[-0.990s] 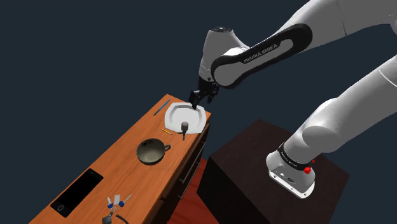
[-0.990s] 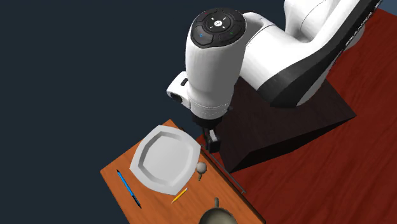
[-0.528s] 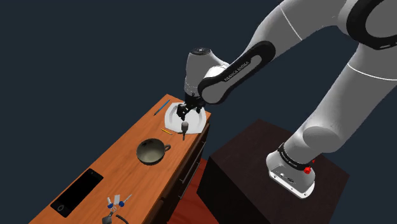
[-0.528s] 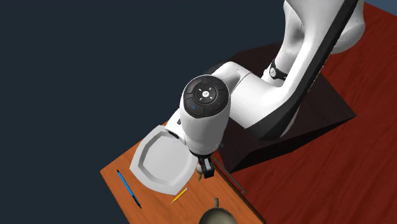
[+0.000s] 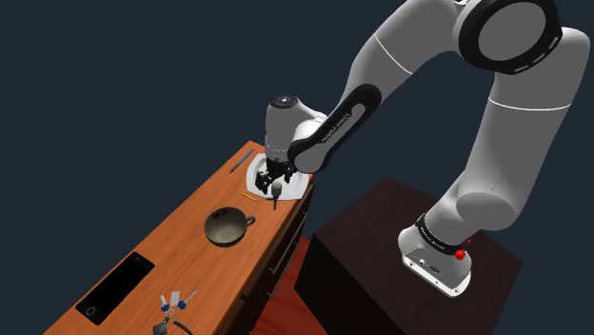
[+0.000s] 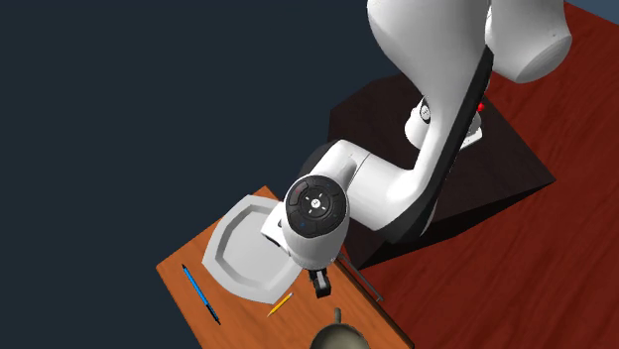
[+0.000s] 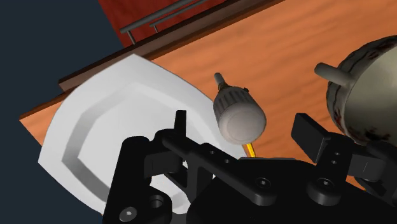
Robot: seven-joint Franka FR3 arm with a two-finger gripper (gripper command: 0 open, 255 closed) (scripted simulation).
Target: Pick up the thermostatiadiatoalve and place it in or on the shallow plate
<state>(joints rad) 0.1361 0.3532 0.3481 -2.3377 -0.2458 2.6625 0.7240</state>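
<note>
The valve (image 7: 236, 114), a grey ribbed knob on a short stem, stands on the wooden table just beside the white eight-sided plate (image 7: 89, 127). My gripper (image 7: 245, 127) hangs open right above it, one black finger (image 7: 180, 124) over the plate's rim and the other on the cup's side; neither touches the knob. In the shoulder view the gripper (image 5: 270, 178) sits low over the plate (image 5: 295, 184), with the valve (image 5: 276, 194) just below it. In the second exterior view the arm covers the valve; the plate (image 6: 238, 253) lies beside the hand.
A round cup (image 5: 227, 226) with a handle stands mid-table. Next to the plate lie a yellow pencil (image 6: 280, 304) and a blue pen (image 6: 198, 292). A black phone (image 5: 114, 287) and small blue-tipped items (image 5: 176, 303) lie at the near end. The dark stand (image 5: 400, 247) is beside the table.
The arm has swung down and toward the shoulder view's left, bringing the hand from above the plate's far edge to low over the valve. The fingers stayed open.
</note>
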